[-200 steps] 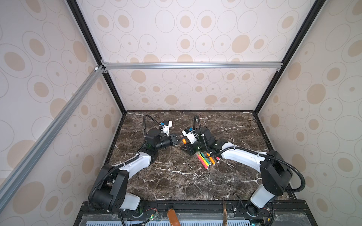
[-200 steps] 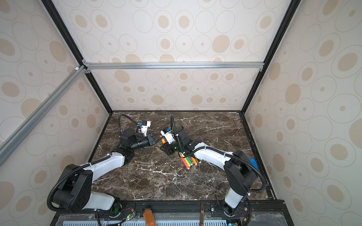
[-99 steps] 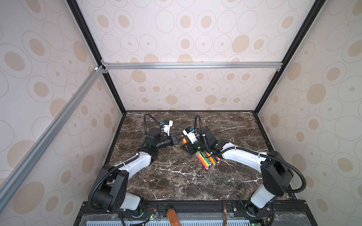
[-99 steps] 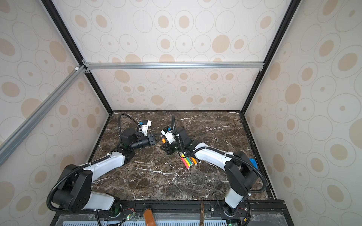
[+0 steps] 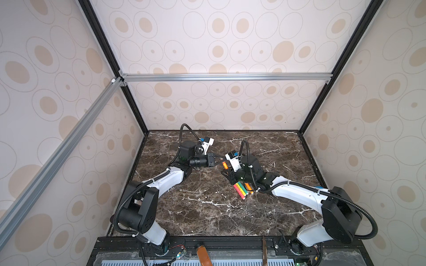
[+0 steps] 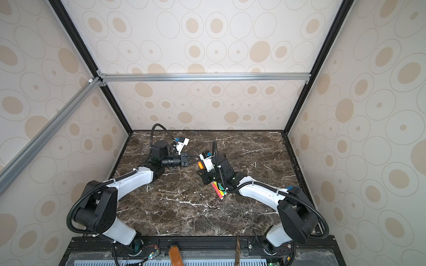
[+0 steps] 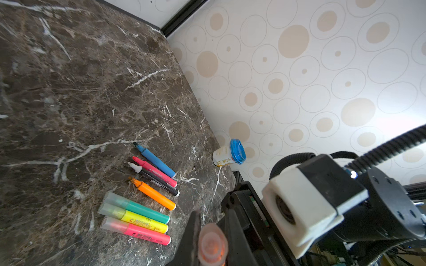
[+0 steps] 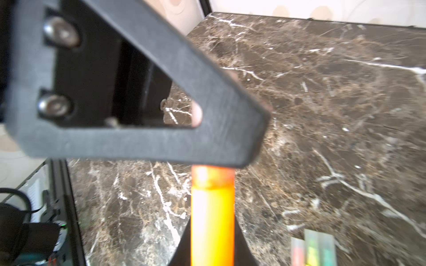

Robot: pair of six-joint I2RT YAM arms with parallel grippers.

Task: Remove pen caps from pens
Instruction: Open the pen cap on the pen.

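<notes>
Nearest, on the table (image 5: 207, 214), right of centre: the pen row (image 7: 143, 200). Three are capped (green, yellow, pink); four are bare-tipped. A cup (image 7: 228, 153) stands at the right edge.

Beyond, in mid-air over mid-table: the right gripper (image 8: 212, 244) is clamped on the orange pen (image 8: 212, 207) at the barrel. The left gripper (image 7: 211, 239) is pinched narrow on its cap (image 7: 213, 245).

Change over the last second: the right jaws nipped in a shade tighter; both arms shifted and turned a little. The cap looks seated, no gap.

Reading: both ends are now secured, so the pull-apart is due. Four done, one in hand, three to go.
</notes>
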